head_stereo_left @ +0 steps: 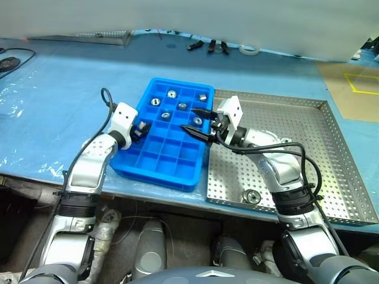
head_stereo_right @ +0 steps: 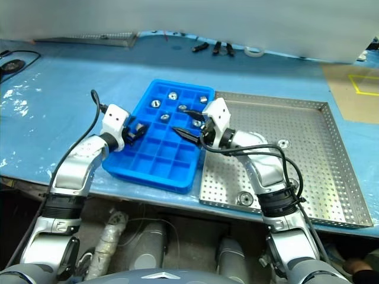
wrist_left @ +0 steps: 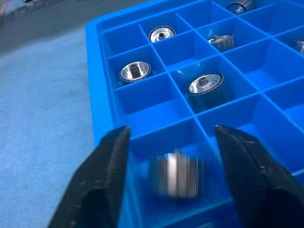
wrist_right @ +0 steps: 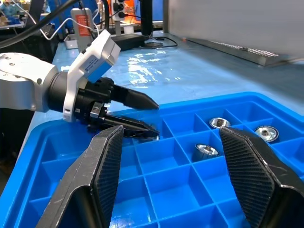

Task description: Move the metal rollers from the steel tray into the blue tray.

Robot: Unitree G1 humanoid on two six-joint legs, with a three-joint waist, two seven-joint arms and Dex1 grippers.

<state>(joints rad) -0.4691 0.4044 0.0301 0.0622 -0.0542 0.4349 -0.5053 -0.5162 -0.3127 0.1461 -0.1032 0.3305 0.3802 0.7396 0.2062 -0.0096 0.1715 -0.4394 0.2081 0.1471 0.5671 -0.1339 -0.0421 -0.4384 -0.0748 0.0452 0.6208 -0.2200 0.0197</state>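
The blue tray (head_stereo_left: pixel 155 170) lies on the pale blue table sheet, with the steel tray (head_stereo_left: pixel 331 148) touching its right side. Several metal rollers (head_stereo_left: pixel 156 101) sit in the blue tray's far compartments. At least three rollers (head_stereo_left: pixel 253 197) lie on the steel tray's perforated floor. My left gripper (head_stereo_left: pixel 140 129) hangs open over the blue tray's left edge. A blurred roller (wrist_left: pixel 178 173) lies loose between its fingers, in a compartment beside the rim. My right gripper (head_stereo_left: pixel 198 121) stands open over the blue tray's right side, holding nothing and pointing at the left gripper (wrist_right: pixel 154 119).
Small black tools (head_stereo_left: pixel 210 45) and a tape roll (head_stereo_left: pixel 249 49) lie at the table's far edge. Another perforated tray (head_stereo_left: pixel 89 36) sits at the back left. A brown board with yellow tape (head_stereo_left: pixel 355 89) is at the right. Both trays reach close to the table's front edge.
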